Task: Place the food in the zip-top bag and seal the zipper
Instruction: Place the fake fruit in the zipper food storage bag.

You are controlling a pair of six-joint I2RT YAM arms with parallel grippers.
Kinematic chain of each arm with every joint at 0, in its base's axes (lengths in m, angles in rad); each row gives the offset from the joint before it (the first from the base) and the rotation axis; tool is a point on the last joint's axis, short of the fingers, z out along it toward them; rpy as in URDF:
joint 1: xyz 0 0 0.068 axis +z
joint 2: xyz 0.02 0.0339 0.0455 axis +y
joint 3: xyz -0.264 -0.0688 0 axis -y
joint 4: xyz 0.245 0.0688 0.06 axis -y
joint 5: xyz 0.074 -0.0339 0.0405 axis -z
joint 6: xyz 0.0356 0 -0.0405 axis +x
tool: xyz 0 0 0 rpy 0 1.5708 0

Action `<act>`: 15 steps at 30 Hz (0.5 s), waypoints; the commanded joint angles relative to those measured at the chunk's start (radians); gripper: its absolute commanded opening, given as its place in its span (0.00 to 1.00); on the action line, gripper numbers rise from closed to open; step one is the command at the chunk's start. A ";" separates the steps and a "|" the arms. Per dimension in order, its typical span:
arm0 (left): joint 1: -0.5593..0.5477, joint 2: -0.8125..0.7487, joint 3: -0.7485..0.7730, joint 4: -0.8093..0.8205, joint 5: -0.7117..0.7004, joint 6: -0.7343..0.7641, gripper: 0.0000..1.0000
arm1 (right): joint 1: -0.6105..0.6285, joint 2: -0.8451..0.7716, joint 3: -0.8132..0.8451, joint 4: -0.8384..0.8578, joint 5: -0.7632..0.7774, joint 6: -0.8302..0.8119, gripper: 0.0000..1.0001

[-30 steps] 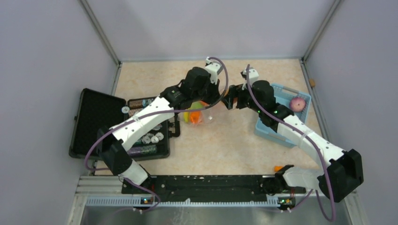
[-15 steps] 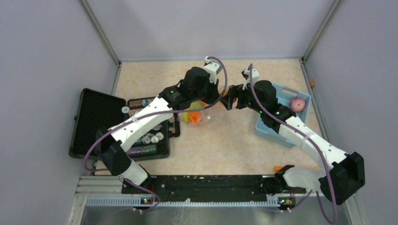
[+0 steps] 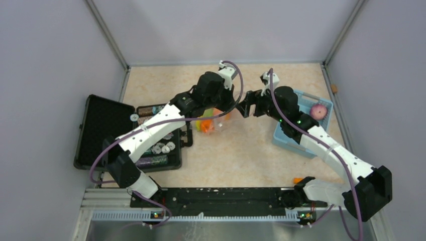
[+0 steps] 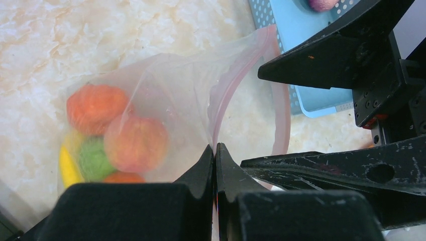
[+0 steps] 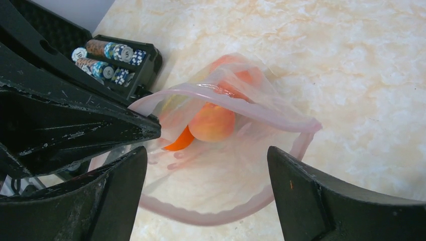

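The left gripper [image 4: 215, 156] pinches the pinkish zipper [image 4: 220, 98] of the clear zip-top bag [image 4: 176, 85], its mouth gaping, the food [image 4: 134, 142] inside.

table [image 3: 241, 155]: beige marbled top
walls [image 3: 221, 30]: plain lilac, on the table's three sides
posts [image 3: 108, 35]: metal, table's far corners

zip-top bag [image 5: 226, 183] mouth gaping, left claw [image 4: 215, 153] crowding its rim

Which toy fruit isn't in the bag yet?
The pink fruit lying in the light-blue basket; the others sit inside the clear zip-top bag.
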 commanded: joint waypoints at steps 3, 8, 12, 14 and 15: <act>-0.003 -0.044 0.011 0.037 -0.006 0.000 0.00 | 0.008 -0.056 0.022 0.038 0.025 0.027 0.87; -0.003 -0.094 -0.037 0.094 0.027 0.015 0.00 | 0.008 -0.192 0.020 0.053 0.157 0.041 0.88; -0.003 -0.121 -0.071 0.138 0.000 0.010 0.00 | 0.007 -0.270 0.023 -0.013 0.418 0.056 0.93; -0.003 -0.113 -0.068 0.128 -0.001 0.015 0.00 | -0.008 -0.286 0.020 -0.041 0.540 0.067 0.98; -0.003 -0.111 -0.069 0.129 0.006 0.015 0.00 | -0.027 -0.284 0.032 -0.070 0.570 0.069 0.99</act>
